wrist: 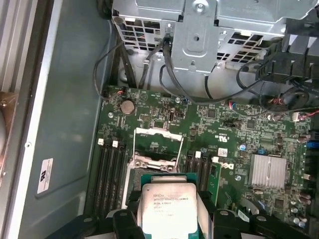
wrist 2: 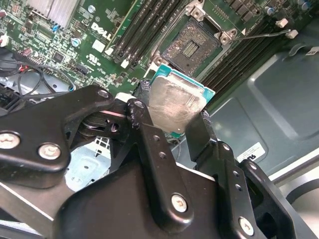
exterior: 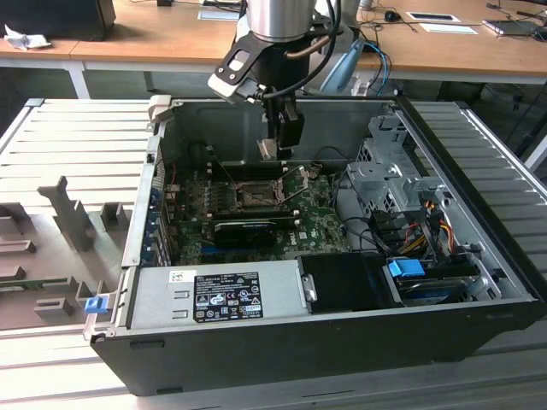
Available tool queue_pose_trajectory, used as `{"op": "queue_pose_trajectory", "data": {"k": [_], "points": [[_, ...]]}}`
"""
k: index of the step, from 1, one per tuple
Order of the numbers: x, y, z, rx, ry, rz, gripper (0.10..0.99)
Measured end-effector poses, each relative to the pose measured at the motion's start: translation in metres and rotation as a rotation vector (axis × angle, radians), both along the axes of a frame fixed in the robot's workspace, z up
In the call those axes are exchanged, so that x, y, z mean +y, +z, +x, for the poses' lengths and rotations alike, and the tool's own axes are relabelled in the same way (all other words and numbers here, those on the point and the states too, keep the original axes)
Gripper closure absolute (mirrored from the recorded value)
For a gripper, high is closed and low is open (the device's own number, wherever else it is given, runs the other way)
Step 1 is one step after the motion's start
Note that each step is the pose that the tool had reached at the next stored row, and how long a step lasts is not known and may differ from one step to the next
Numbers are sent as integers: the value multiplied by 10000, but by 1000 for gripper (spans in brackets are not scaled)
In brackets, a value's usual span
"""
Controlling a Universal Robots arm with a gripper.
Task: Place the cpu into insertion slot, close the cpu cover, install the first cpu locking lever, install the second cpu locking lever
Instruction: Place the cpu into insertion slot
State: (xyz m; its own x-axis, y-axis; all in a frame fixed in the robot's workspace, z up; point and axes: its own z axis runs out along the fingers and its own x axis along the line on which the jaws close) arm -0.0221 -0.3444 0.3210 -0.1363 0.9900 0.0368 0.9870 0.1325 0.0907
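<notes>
— Where did the insertion slot (exterior: 255, 194) lie from the hand (exterior: 279, 141)?
— Below it, slightly toward the exterior view's left, its contacts uncovered. The hand pinched the cpu (wrist 2: 177, 102) by two opposite edges, well clear of the board.
— Squared to the socket?
— Roughly, I thought; the second wrist view's slant left me unsure.

Bright, even room light; computer case (exterior: 342, 350) interior dim, shadowed; soft glare on cpu (wrist 2: 174, 102) face.

Silver arm (exterior: 282, 17), black pincer (wrist 2: 173, 114), silver screws (wrist 2: 178, 201)
</notes>
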Motion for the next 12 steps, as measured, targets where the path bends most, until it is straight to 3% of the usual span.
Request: {"op": "queue_pose_trajectory", "data": {"k": [12], "points": [[0, -76, -3, 1, -47, 383, 557]]}}
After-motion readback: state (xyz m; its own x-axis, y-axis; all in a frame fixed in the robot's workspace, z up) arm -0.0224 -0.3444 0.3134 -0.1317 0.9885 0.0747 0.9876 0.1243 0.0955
